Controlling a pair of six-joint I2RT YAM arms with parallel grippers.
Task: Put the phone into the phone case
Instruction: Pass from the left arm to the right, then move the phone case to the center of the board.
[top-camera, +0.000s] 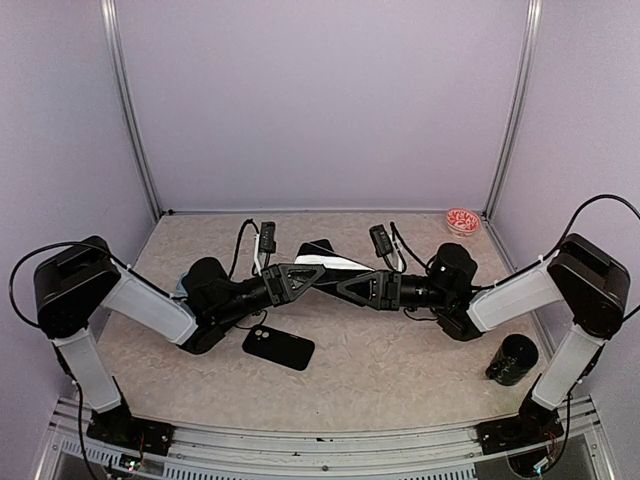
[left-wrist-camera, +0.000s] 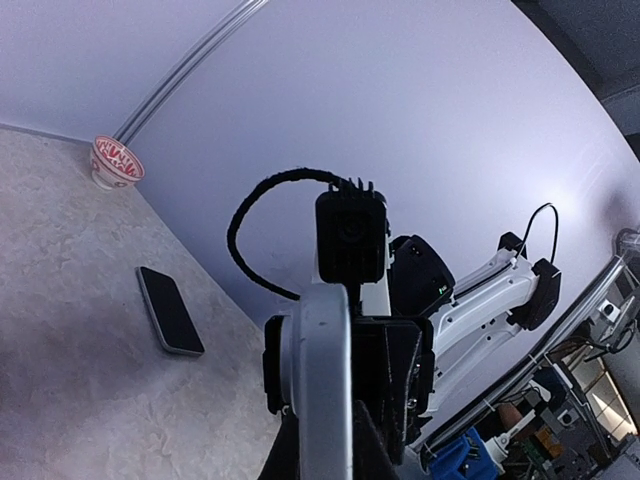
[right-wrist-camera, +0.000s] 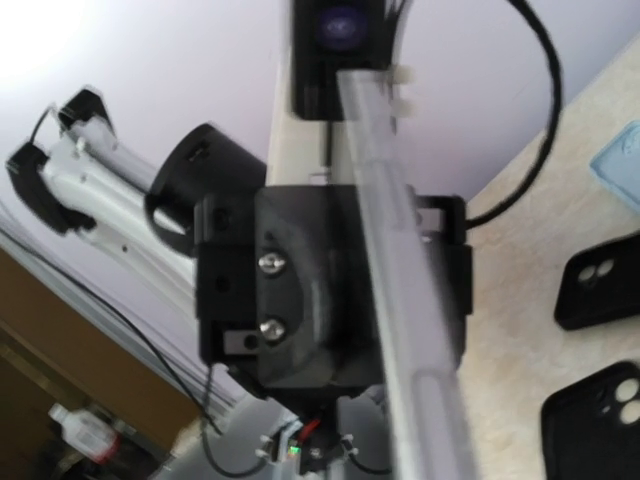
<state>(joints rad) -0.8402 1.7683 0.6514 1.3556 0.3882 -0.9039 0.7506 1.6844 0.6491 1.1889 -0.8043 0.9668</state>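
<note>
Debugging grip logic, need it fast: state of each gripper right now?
Left gripper: closed on the silver-edged phone, held off the table.
Right gripper: at the phone's other end; cannot tell if it is closed on it.

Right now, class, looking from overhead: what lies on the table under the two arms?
One black case lies uncovered, just in front of them. Overhead, the left arm and right arm hide the rest; the wrist views show a dark phone and a second case lying flat.
</note>
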